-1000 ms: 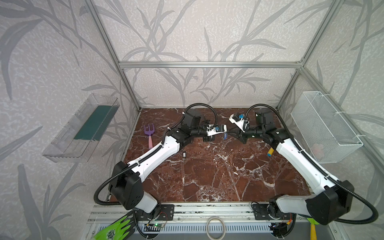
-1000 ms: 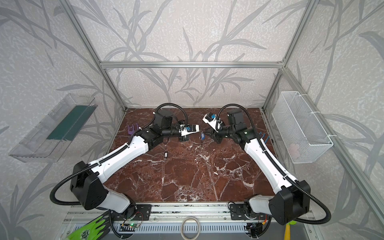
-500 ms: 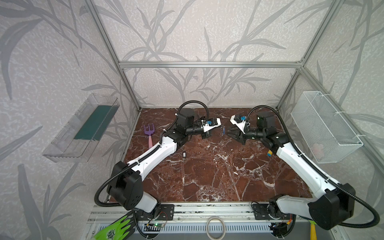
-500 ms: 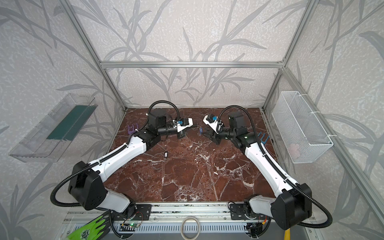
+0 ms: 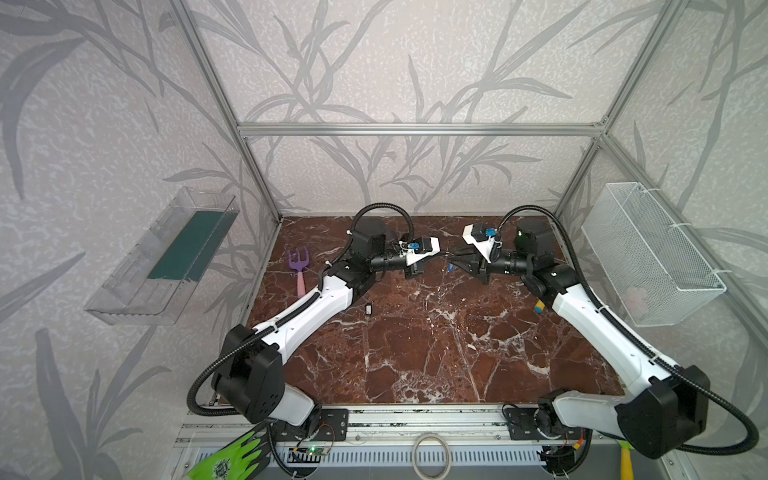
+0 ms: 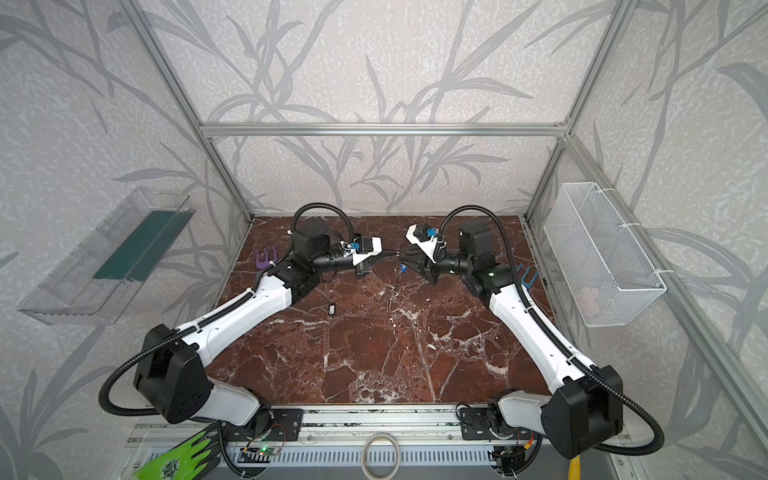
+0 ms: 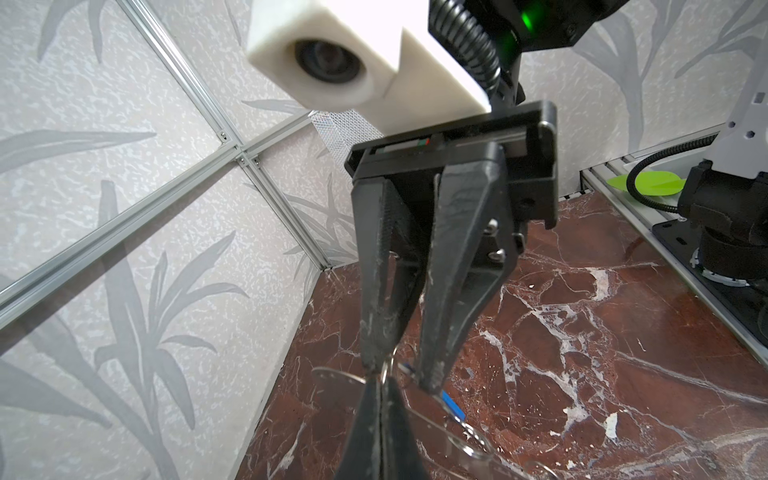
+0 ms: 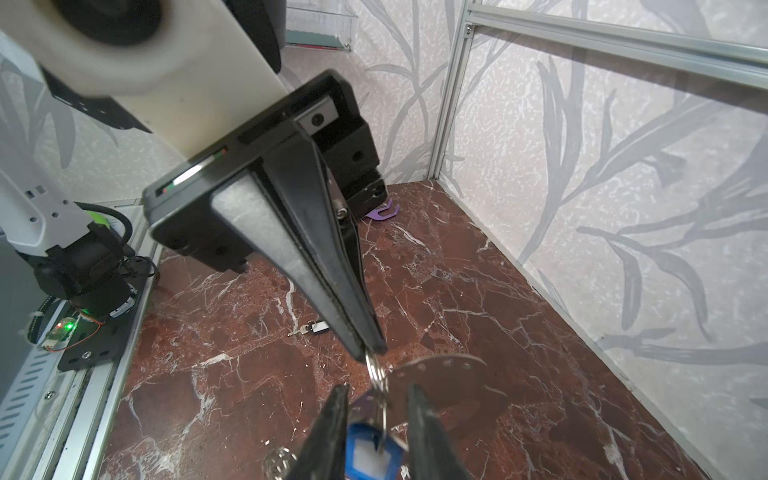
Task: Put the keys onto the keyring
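Observation:
Above the far middle of the marble floor the two grippers meet tip to tip. My left gripper (image 8: 368, 347) is shut on a small split ring at the edge of the keyring (image 8: 440, 374), a flat grey plate with holes that hangs in the air. From the same ring dangles the key with the blue tag (image 8: 370, 453). My right gripper (image 8: 378, 395) has its fingers parted near the ring, above that tag. In both top views the tag is a blue speck (image 5: 450, 268) between the arms. The black-and-white key (image 5: 368, 308) lies alone on the floor by the left arm.
A purple toy fork (image 5: 299, 270) lies at the far left of the floor. A blue fork (image 6: 528, 276) lies at the right edge. A wire basket (image 5: 648, 253) hangs on the right wall and a clear tray (image 5: 166, 257) on the left. A pale ring (image 5: 431, 455) sits on the front rail.
Over the last second my left gripper drew back a little to the left and rose, so the two wrists stand further apart. Little has shifted in the last half second.

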Available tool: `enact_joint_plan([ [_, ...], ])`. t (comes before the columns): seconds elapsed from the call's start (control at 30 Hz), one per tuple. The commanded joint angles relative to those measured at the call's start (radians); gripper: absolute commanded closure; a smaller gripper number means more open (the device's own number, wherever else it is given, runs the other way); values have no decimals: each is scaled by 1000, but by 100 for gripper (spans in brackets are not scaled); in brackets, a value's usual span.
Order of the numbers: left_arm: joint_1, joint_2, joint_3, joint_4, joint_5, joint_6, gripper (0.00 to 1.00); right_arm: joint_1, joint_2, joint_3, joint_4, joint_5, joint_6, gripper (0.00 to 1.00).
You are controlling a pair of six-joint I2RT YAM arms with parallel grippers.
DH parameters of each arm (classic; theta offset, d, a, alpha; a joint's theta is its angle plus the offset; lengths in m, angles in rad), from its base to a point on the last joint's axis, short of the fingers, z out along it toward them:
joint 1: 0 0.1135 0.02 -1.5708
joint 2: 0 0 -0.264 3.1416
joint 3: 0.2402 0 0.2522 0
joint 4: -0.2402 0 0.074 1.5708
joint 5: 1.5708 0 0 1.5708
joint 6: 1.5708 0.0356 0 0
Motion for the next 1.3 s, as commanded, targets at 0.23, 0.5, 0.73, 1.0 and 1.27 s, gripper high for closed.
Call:
enact_joint_plan([
  [0.23, 4, -35, 4, 11, 31, 5, 100, -2, -9, 22, 17, -43, -16, 100],
  [0.5, -38, -23, 108, -303, -104, 256, 83, 14, 4, 110, -209, 32, -118, 100],
  [0.73, -66, 0, 186, -465, -193, 393, 78, 34, 32, 156, -318, 73, -175, 100],
  [1.0, -91, 27, 233, -532, -230, 444, 79, 45, 48, 176, -350, 86, -198, 100],
  [1.27, -99, 58, 276, -609, -251, 476, 80, 45, 36, 168, -341, 94, -218, 100],
])
